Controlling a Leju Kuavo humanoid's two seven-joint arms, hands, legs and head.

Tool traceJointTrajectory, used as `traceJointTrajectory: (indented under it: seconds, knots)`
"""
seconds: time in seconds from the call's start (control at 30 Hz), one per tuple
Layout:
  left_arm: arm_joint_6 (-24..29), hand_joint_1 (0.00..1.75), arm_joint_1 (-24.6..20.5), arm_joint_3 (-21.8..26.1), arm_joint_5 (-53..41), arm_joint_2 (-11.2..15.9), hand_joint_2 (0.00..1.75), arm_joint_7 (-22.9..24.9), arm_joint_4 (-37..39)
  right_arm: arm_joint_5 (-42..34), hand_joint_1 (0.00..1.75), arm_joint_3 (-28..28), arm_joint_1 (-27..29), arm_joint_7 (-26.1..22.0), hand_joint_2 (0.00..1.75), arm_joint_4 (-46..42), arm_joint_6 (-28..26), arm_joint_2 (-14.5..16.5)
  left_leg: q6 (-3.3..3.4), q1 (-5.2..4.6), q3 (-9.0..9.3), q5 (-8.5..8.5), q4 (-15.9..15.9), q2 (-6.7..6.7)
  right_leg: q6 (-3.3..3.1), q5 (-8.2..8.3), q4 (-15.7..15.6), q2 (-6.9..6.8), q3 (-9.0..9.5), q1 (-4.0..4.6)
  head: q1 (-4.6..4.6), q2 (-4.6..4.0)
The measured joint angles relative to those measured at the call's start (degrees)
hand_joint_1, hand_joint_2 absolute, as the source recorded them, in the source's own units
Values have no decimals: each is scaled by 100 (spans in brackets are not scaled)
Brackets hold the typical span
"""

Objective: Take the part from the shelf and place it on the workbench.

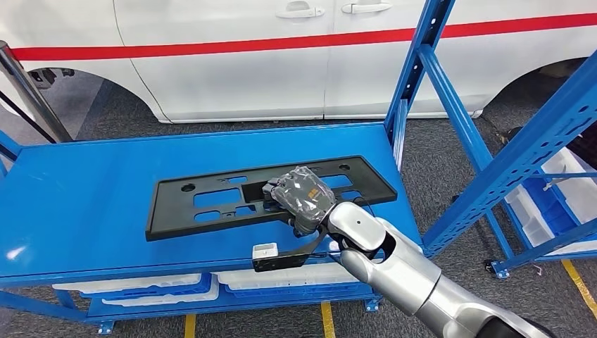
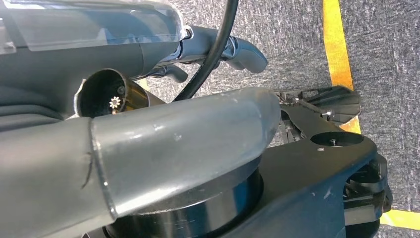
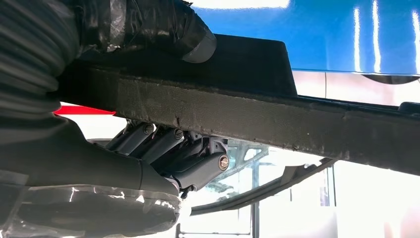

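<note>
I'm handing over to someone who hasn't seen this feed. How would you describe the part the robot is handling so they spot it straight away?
Start at the big glossy blue shelf top in front of the white vehicle. On it lies a long flat black plastic panel with rectangular cut-outs and round holes near its ends. The robot's right hand grips its near edge, and it is the one black object on that blue surface.

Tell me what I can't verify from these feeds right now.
- Head view: the right hand covers the black part's near edge, so the finger contact is hidden.
- Right wrist view: the part blocks the blue surface; whether it rests flat or is lifted cannot be told.
- Left wrist view: the left hand is partly behind its thumb; nothing shows in it.
</note>
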Motion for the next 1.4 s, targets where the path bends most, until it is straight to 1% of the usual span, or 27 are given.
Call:
traceJointTrajectory:
  seconds: [0.07,0.2,0.33,0.67,0.8,1.1,1.27,1.4]
  knots:
    - [3,0,-1,-3,10,-4,0,3,0,22,168,0,24,1,175,20,-36,-1,0,0,0,0,0,0,0,-1,0,0,0,0,0,0]
    - [25,0,-3,-39,-14,-6,175,-84,0,196,165,2,93,26,175,55,-225,-2,2,0,0,-2,0,0,1,-3,0,0,0,0,0,0]
    - [34,0,-8,-95,-84,-4,175,-277,0,293,165,2,192,44,175,62,-320,-5,6,0,0,-5,0,0,4,-6,0,0,0,0,0,0]
    - [22,0,-10,-193,-159,38,175,-497,0,309,166,2,287,42,175,74,-338,-15,3,0,0,-10,0,0,3,-8,0,0,0,0,0,0]
    - [257,0,-11,-249,-179,45,175,-510,1,362,166,-2,339,42,175,76,-390,-34,3,0,0,-10,0,0,3,-9,0,0,0,0,0,0]
    - [185,0,-44,-251,-79,48,175,-455,2,515,166,-21,430,19,175,76,-557,-49,6,0,0,-12,0,0,4,-10,0,0,1,0,0,0]
    - [98,0,-68,-251,-48,49,175,-446,2,666,166,-23,462,-90,175,59,-816,-49,6,0,1,-12,0,0,4,-10,0,0,2,0,0,0]
    - [3,0,-73,-261,-73,50,175,-473,2,980,166,-24,534,-172,175,-8,-1278,-48,7,0,1,-14,0,0,6,-12,0,0,2,0,0,0]
